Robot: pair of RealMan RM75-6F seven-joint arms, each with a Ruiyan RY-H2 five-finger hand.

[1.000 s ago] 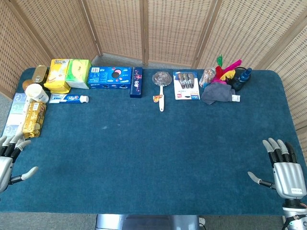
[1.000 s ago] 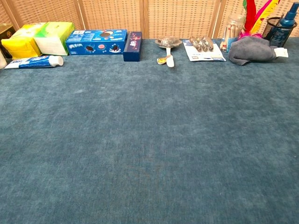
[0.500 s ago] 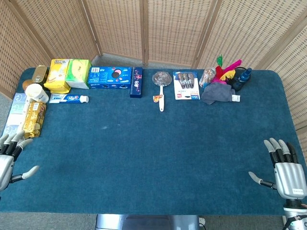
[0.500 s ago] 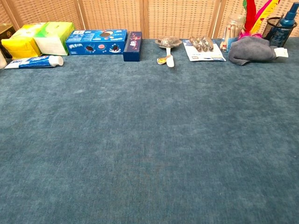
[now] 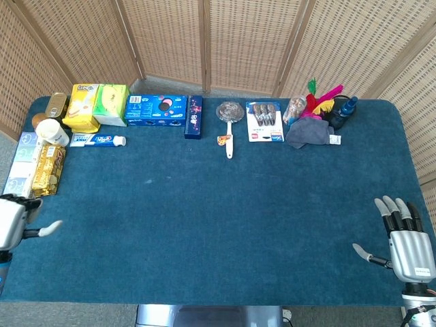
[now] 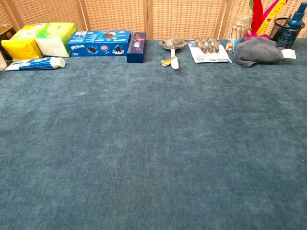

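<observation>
Two hands empty | left hand (image 5: pixel 12 225) at near-left counter (image 5: pixel 225 218) edge, thumb out, other fingers hidden, state unclear, just below gold packet (image 5: pixel 48 170) | right hand (image 5: pixel 407 245) spread wide, near-right edge, well apart from all items

left hand (image 5: pixel 13 225) – near gold packet (image 5: pixel 48 169) | right hand (image 5: pixel 407 246) (far opposite)
</observation>
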